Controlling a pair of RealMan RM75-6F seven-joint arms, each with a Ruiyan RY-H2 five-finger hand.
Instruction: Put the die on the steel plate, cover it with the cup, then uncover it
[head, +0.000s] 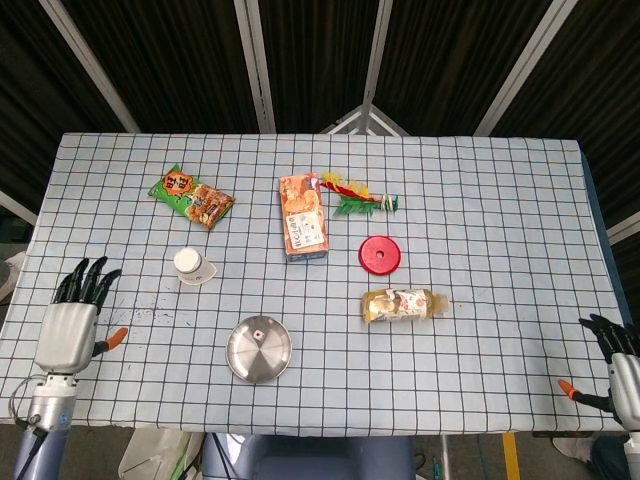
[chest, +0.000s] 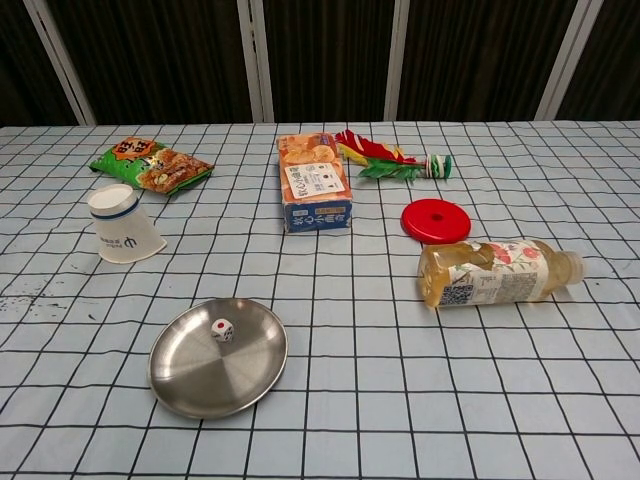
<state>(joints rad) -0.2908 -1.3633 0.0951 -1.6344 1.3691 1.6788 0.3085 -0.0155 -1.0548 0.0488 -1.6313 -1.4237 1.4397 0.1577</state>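
A: Entry, largest first. Checked tabletop (head: 480, 230); steel plate (chest: 218, 357) near its front edge, left of centre. The cup (chest: 122, 224) sits mouth-down, rim flat on the tabletop (base up in the chest view), well apart from the plate. The die (chest: 222, 329) is on the plate, toward the rim nearest the cup.

B: Robot hands?

A: Left robot hand (head: 72, 322) is at the tabletop's front-left corner, fingers spread and straight, holding nothing. Right robot hand (head: 622, 372) is off the front-right corner, fingers also apart and empty (only partly in the head view; the chest view shows neither).

B: So which one goes for the cup?

A: Left, in my judgement. From the left robot hand the cup lies forward and to its right, near; from the right robot hand it is across almost the whole tabletop. The plate lies to the left robot hand's right, nearer the front than the cup.

B: Stage?

A: Die placed; whether covering has been done I cannot tell. If it has not, the cup's stance matters: its long axis is about vertical, so a side grasp should suit that, then carry right and toward the front edge.
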